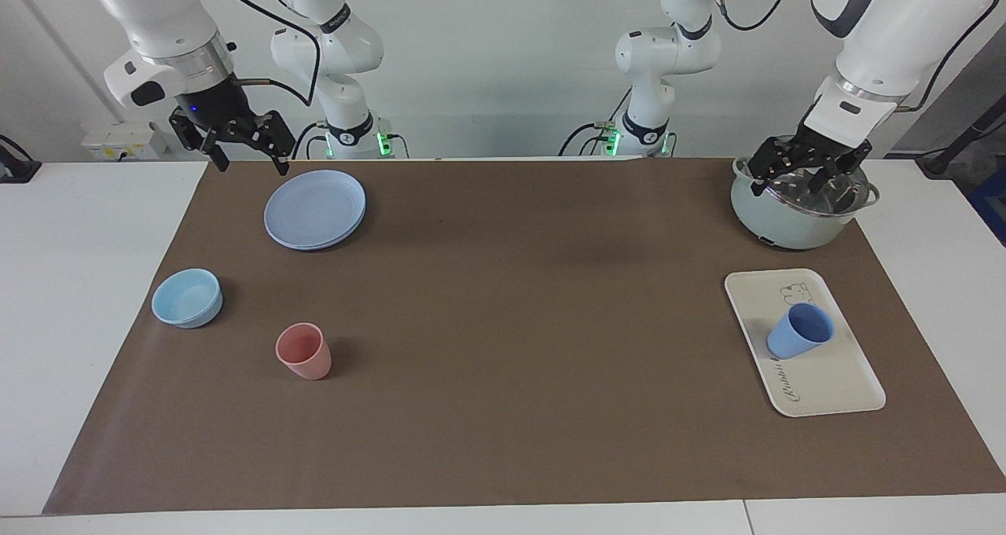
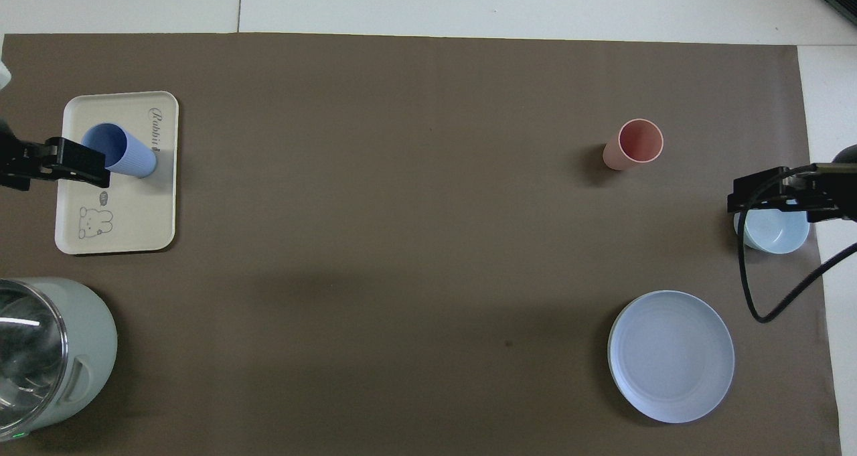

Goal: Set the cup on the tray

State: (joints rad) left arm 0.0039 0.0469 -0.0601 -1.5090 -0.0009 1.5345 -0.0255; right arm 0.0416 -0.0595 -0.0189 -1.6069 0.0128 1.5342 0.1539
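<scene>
- Facing view: the cup (image 1: 800, 330) stands upright on the tray (image 1: 833, 382), free of both grippers. The left gripper (image 1: 809, 175), fingers spread and empty, hangs in front of the pot (image 1: 794, 225); the right gripper (image 1: 250, 148), also spread and empty, hangs beside the blue plate (image 1: 315, 208).
- Overhead view: the cup (image 2: 124, 151) sits mid-tray (image 2: 134, 225), by the left gripper's fingertips (image 2: 90, 165); the pink cup (image 2: 633, 144) stands well apart.
</scene>
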